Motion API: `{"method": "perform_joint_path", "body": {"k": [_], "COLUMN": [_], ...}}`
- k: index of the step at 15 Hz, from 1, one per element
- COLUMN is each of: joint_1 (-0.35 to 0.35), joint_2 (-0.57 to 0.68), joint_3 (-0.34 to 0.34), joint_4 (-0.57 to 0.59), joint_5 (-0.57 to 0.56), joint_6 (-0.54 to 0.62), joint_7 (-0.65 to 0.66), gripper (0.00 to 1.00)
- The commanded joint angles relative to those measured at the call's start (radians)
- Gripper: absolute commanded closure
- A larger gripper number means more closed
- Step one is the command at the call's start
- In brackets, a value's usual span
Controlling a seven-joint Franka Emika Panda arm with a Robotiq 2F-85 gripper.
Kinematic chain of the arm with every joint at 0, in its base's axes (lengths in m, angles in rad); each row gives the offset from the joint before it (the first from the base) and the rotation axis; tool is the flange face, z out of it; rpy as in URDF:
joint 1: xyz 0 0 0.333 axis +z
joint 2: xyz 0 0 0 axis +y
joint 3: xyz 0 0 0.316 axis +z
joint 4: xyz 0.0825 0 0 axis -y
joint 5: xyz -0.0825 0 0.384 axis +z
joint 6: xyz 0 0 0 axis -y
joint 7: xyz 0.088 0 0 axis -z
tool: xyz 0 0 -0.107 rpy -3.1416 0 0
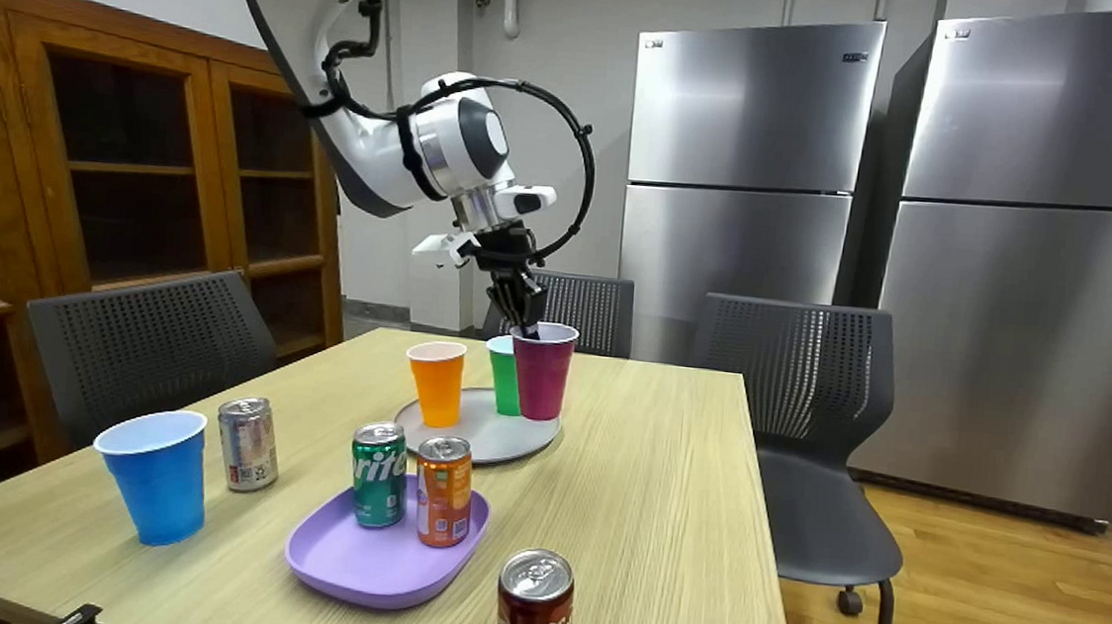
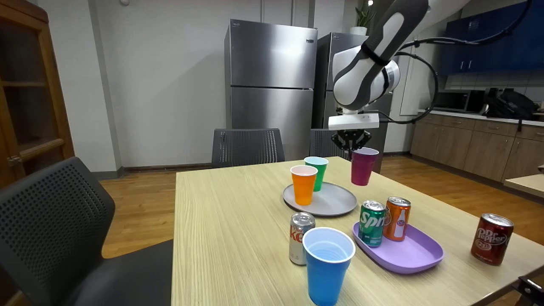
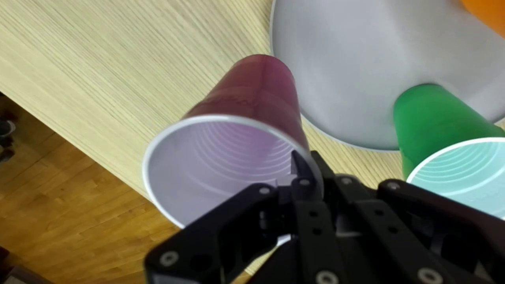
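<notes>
The tool (image 3: 307, 159) pinches the purple cup (image 1: 542, 372) by one side of its rim, one finger inside and one out. The cup seems to hang clear of the table (image 2: 238, 221), beside the plate (image 2: 338, 197), though I can't be sure of its base. That pinch on one thin edge could let it slip or swing. Swung towards the plate, it might topple the green cup (image 3: 434, 118) standing near the plate's edge; lowered onto that edge, it might tip.
</notes>
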Motion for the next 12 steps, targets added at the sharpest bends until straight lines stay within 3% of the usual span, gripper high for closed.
{"method": "perform_joint_path", "body": {"k": [1, 12], "joint_1": [-0.010, -0.005], "joint_2": [0.076, 0.201], "joint_3": [0.017, 0.031], "joint_4": [0.117, 0.266], "joint_5": [0.039, 0.097], "joint_6": [-0.069, -0.119], "joint_7": [-0.054, -0.141], "gripper": [0.99, 0.99]}}
